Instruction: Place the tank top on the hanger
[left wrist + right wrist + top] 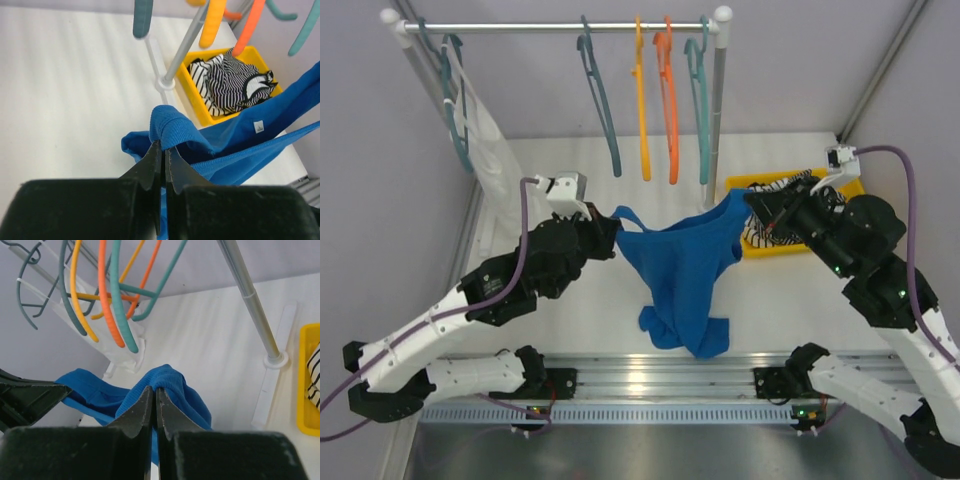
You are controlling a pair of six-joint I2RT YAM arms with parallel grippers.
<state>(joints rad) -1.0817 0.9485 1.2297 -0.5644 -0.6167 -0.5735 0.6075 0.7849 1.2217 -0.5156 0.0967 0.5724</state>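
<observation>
The royal-blue tank top (682,272) hangs stretched between my two grippers above the table, its lower part bunched on the table. My left gripper (613,222) is shut on one shoulder strap; in the left wrist view the strap (169,127) folds over the closed fingertips (163,148). My right gripper (748,200) is shut on the other strap (172,380), pinched at the fingertips (155,390). The dark slate-teal hanger (599,103) hangs empty on the rail behind, above and between the grippers. Its lower end shows in the left wrist view (142,20).
Orange (667,100), yellow-orange (642,100) and lighter teal-green (700,100) hangers hang right of it. A white garment (492,150) hangs at the rail's left end. The rack's upright pole (717,110) stands beside a yellow bin (756,249) holding a striped garment (235,80).
</observation>
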